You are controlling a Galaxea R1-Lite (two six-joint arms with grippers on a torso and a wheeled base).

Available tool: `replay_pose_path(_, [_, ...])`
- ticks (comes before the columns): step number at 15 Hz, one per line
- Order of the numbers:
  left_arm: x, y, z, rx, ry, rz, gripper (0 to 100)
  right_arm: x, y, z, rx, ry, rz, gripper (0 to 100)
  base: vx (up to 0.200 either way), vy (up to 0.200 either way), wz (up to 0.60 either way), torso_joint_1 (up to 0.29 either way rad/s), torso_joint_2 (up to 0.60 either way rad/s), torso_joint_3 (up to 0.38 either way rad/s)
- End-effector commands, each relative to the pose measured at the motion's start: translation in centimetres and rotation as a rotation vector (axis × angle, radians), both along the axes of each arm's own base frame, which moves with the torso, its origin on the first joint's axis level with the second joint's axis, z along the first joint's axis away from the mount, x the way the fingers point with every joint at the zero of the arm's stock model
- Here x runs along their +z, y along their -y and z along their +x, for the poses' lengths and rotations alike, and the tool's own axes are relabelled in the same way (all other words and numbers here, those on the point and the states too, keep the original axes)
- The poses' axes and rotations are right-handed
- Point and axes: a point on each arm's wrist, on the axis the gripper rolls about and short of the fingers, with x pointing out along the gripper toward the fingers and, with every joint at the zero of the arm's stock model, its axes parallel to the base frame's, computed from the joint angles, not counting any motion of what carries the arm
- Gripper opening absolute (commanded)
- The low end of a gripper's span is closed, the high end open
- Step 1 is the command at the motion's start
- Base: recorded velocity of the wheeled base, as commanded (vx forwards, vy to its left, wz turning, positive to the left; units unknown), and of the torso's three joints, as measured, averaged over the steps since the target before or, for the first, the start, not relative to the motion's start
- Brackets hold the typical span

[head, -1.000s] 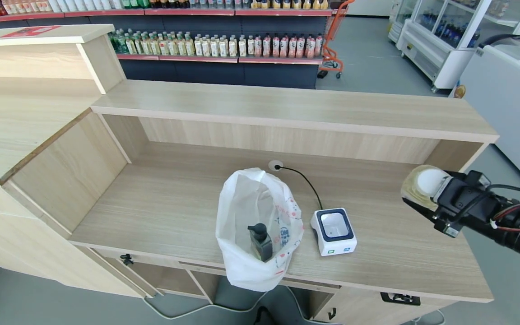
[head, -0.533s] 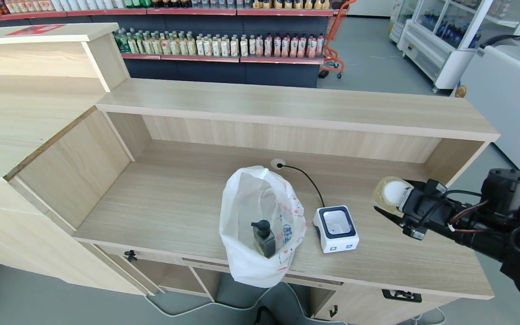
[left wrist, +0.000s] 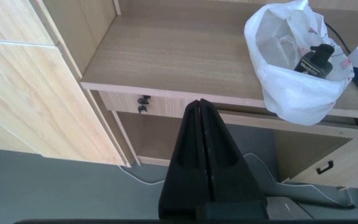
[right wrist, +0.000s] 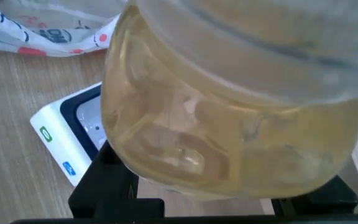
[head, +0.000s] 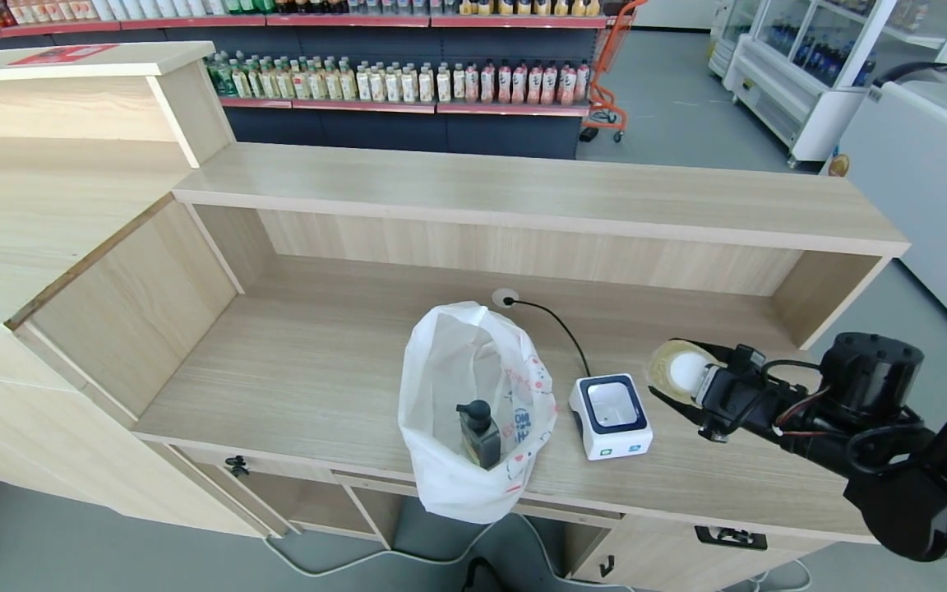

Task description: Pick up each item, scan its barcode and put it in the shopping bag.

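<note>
Right gripper (head: pixel 681 376) clamps jar (head: pixel 661 360) beside scanner (head: pixel 609 415)

Left gripper (left wrist: pixel 201 109) sits pinched closed higher than the counter's (head: pixel 317 370) front edge. Shopping bag (head: pixel 457 477) stands at that edge — pump bottle (head: pixel 479 432) half hidden inside. Jar's barcode can't be made out. Drink shelves (head: pixel 408 82) behind.

The shopping bag (head: pixel 473 411) is standing at the front edge of the counter (head: pixel 317 370), with 1 pump bottle (head: pixel 478 433) sitting upright in it. The scanner (head: pixel 609 404) is sitting just right of the bag (its cable (head: pixel 552 325) running back behind it). The right gripper (head: pixel 681 375) is holding the jar (head: pixel 667 365) above the counter, just right of the scanner.
</note>
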Motion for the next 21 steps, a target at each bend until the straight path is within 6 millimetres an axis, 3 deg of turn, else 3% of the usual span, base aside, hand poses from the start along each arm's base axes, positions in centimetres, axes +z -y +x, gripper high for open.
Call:
replay_pose_path(1, [0.0, 0.0, 0.0, 0.000, -0.001, 0.000, 0, -1.5, -0.2, 1.2, 0.007, 0.001, 0.001, 0, 0.000, 0.000, 0.00, 0.000, 0.00, 0.000])
replay_pose_path(6, [0.0, 0.0, 0.0, 0.000, -0.002, 0.000, 0, -2.6, -1.2, 1.9, 0.038, -0.011, -0.003, 0, 0.000, 0.000, 0.00, 0.000, 0.00, 0.000])
replay_pose_path(15, [0.0, 0.0, 0.0, 0.001, 0.001, 0.001, 0, -4.2, -1.2, 2.5, 0.053, -0.016, -0.011, 0, 0.000, 0.000, 0.00, 0.000, 0.00, 0.000])
replay_pose_path(21, [0.0, 0.0, 0.0, 0.001, -0.001, 0.000, 0, -4.8, -1.7, 4.2, 0.110, 0.008, 0.002, 0, 0.000, 0.000, 0.00, 0.000, 0.00, 0.000])
